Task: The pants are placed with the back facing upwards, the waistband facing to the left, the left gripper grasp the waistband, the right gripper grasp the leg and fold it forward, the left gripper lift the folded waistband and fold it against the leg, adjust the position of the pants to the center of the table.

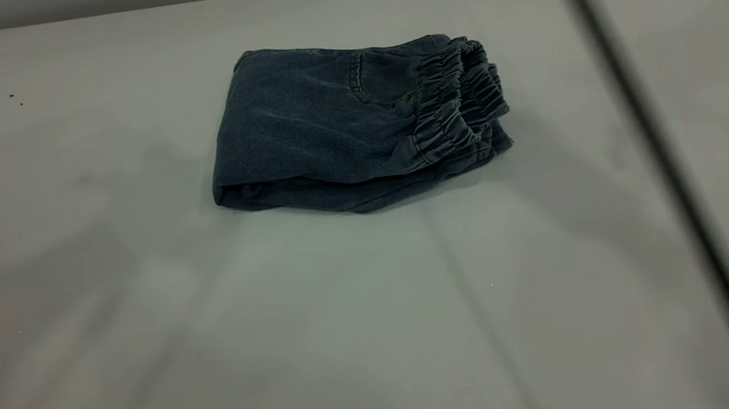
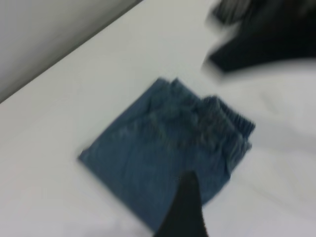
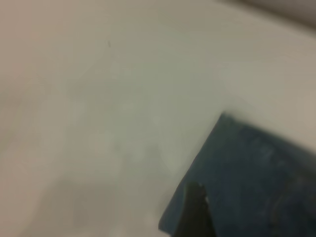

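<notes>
The pants (image 1: 345, 121) lie folded into a compact blue denim bundle on the white table (image 1: 347, 310), a little behind its middle. The gathered waistband (image 1: 457, 103) rests on top at the bundle's right side, beside a back pocket (image 1: 384, 76). Lower folded layers show along the near edge, and which of them is the leg cannot be made out. Neither gripper appears in the exterior view. A black part of my left gripper (image 2: 183, 207) hangs over the pants (image 2: 158, 158), clear of the waistband (image 2: 232, 123). My right gripper (image 3: 196, 212) hovers over a corner of the pants (image 3: 256, 177).
A dark blurred cable or rod runs diagonally in front of the right side, with the same table beyond it. A wall edge borders the table at the back. A dark blurred shape (image 2: 266, 34), the other arm, shows past the pants in the left wrist view.
</notes>
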Tool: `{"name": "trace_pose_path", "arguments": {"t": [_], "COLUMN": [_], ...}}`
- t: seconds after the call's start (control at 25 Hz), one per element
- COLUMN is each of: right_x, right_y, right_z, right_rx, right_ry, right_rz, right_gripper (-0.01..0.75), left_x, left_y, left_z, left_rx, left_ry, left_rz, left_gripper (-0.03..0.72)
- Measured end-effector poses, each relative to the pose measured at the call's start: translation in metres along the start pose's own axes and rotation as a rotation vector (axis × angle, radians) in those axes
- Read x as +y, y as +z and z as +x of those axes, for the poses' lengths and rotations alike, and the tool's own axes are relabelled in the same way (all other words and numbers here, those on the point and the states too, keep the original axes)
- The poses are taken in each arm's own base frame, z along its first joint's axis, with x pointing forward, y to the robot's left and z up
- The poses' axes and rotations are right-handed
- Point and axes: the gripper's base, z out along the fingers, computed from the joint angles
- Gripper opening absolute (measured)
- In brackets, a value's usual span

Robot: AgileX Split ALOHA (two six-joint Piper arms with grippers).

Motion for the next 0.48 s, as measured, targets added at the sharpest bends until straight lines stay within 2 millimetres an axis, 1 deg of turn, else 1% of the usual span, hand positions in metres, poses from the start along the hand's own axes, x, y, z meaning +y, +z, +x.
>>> {"name": "trace_pose_path", "arguments": {"t": [0.04, 0.08, 0.12, 0.16, 0.2, 0.28, 0.4, 0.44, 0.48], "right_x": [0.005, 0.008, 0.012, 0.015, 0.017, 0.022, 0.024, 0.023, 0.021], "right_y": [-0.02, -0.035, -0.054, -0.07, -0.081, -0.109, -0.136, -0.143, -0.145], "right_z": [-0.002, -0.003, -0.002, 0.0, 0.004, 0.014, 0.039, 0.05, 0.061], "right_rx": [-0.031, -0.048, -0.071, -0.083, -0.083, -0.088, -0.052, -0.032, -0.002], "right_ry": [-0.018, -0.028, -0.044, -0.058, -0.067, -0.086, -0.092, -0.089, -0.084], "right_rz": [0.007, 0.013, 0.021, 0.03, 0.036, 0.04, 0.059, 0.067, 0.075], "right_gripper": [0.477, 0.477, 0.477, 0.477, 0.477, 0.477, 0.477, 0.477, 0.477], "left_x": [-0.005, -0.01, -0.014, -0.016, -0.02, -0.025, -0.033, -0.034, -0.037], "left_y": [-0.011, -0.022, -0.033, -0.042, -0.052, -0.07, -0.09, -0.094, -0.098], "left_z": [0.002, 0.003, 0.006, 0.006, 0.007, 0.008, 0.012, 0.015, 0.019], "left_rx": [0.014, 0.028, 0.041, 0.037, 0.027, 0.007, -0.02, -0.019, -0.02], "left_ry": [0.005, 0.015, 0.021, 0.019, 0.019, 0.018, -0.004, -0.011, -0.014], "left_rz": [-0.011, -0.03, -0.051, -0.077, -0.107, -0.162, -0.218, -0.232, -0.241], "left_gripper": [0.591, 0.591, 0.591, 0.591, 0.591, 0.591, 0.591, 0.591, 0.591]}}
